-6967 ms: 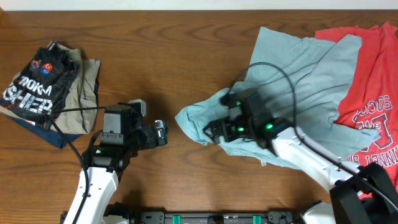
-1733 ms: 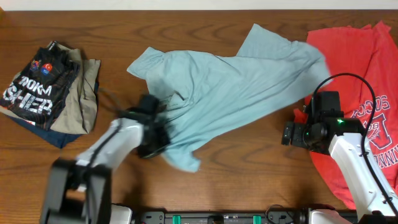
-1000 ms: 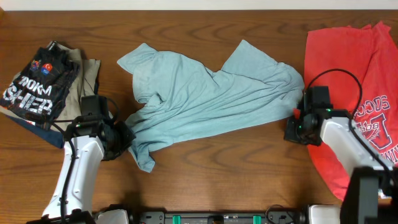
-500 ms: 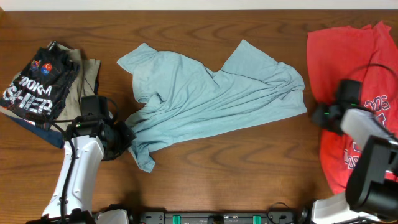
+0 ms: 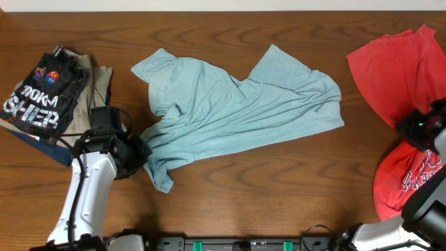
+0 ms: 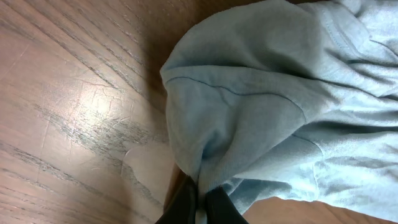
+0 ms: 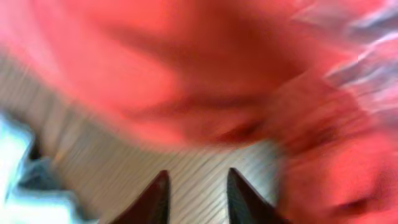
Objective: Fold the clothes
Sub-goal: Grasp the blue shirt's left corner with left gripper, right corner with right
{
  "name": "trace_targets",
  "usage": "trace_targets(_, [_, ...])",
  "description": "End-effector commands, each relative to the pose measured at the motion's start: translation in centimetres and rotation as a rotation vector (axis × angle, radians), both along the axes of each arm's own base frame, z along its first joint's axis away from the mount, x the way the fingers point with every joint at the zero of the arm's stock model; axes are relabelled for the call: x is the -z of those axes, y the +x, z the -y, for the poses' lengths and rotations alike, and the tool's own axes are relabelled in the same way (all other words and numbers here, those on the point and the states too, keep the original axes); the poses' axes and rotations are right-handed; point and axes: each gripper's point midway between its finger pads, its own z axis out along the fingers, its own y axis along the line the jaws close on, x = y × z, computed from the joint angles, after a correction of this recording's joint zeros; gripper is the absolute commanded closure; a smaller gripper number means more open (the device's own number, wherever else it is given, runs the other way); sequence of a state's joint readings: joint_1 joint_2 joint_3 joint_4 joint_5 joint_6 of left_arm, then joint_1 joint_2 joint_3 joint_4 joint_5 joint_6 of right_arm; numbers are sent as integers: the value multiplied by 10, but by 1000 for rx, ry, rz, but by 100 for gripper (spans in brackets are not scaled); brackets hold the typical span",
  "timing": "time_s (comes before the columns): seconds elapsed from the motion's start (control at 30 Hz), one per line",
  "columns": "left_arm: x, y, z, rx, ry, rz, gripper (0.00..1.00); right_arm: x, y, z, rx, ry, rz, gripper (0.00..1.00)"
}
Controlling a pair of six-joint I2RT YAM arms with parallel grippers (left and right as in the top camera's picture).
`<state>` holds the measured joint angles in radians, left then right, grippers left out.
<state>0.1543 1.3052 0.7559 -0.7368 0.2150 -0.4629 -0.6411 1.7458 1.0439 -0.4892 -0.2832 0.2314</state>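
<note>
Finds the pale blue-grey T-shirt (image 5: 237, 111) lying rumpled and unfolded across the middle of the table (image 5: 279, 195), long axis running from a bunched end at near left to a broad edge at right. Notes the left gripper (image 6: 200, 200) clamped tight on that bunched left end, cloth pinched between the fingers in the left wrist view and fanning away from the jaws toward the right and far side. Records the right gripper (image 7: 198, 194) at the far right of the table, well apart from the blue shirt's right edge, fingers parted with bare wood showing in the gap and nothing seen between them; offers no finer reading, that view being badly blurred. Places the red T-shirt (image 5: 390, 63) ahead of and around that gripper, heaped in two masses at the right edge, apart from the blue shirt. Notes a stack of folded garments (image 5: 49, 97) at far left, beside the left arm. Judges the spreading step incomplete: one end of the shirt held, the opposite end loose and nearer the right arm. Judges the coming move to turn on that axis: expects a pull from the left alone to drag the cloth rather than flatten it, and a hold on the right edge, lying to the left of the right jaws, to be needed for tension.
</note>
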Motion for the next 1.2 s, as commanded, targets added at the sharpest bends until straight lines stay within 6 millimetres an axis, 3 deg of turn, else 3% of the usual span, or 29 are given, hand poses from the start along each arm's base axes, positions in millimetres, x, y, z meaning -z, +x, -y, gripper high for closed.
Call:
trace_targets(0.0, [2,-2,0,11,-4,-8,94,-5,12,-60,-239,127,49,63])
trace_targets(0.17, [2,-2,0,11,-4,-6,93,14,1,-106,-344,136,-57,56])
trace_targets(0.23, [2,0,0,11,-3,-2,94,17,2,-113,-372,104,-74,56])
trace_targets(0.47, [1,1,0,11,-2,4,94,6,49,-114,-438,-70,63,93])
trace_targets(0.57, [1,1,0,11,-2,6,94,5,66,-113,-516,-165,115,99])
trace_targets(0.73, [0,6,-1,11,1,27,94,27,86,-87,-535,-339,104,99])
trace_targets(0.97, [-2,13,-2,11,6,57,94,62,106,-65,-509,-435,118,99])
trace_targets(1.1, [-2,14,-2,11,7,59,94,64,104,-22,-389,-568,61,99])
trace_targets(1.17, [-2,14,-2,11,7,60,94,57,95,11,-277,-651,12,99])
